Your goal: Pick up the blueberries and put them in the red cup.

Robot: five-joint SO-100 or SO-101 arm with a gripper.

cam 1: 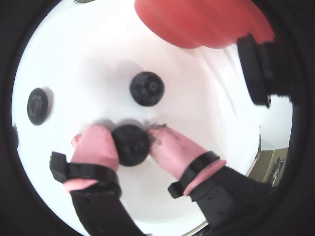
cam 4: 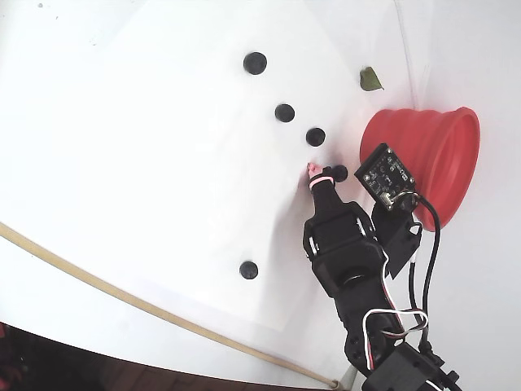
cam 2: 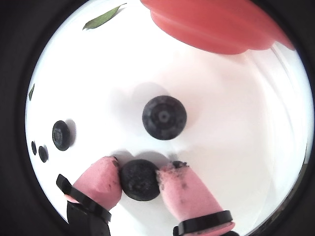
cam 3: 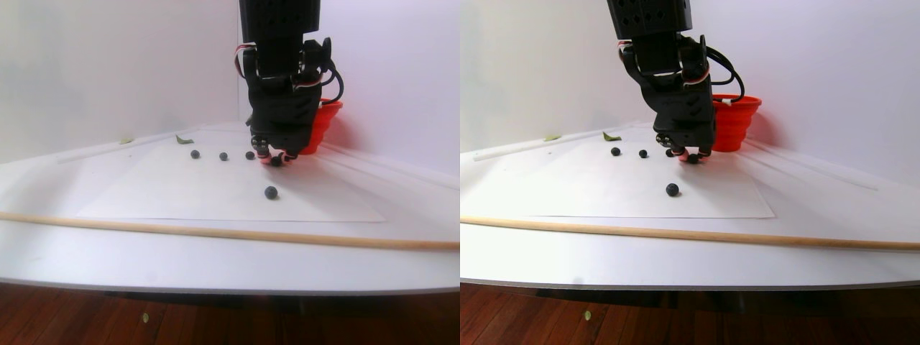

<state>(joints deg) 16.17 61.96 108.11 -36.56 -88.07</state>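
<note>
Pinching one blueberry [cam 2: 140,180], the gripper [cam 2: 139,178] (arm hiding the red cup [cam 3: 318,126] partly) is nearly closed.

Two close wrist views down past end effector [cam 1: 132,142], low front stereo pair, overhead fixed view

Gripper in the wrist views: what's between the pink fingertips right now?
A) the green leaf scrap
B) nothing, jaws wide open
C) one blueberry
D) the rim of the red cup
C: in both wrist views the gripper has its pink fingertips pressed against either side of one dark blueberry, while the red cup and the leaf scrap sit apart at the top of the picture.
</note>
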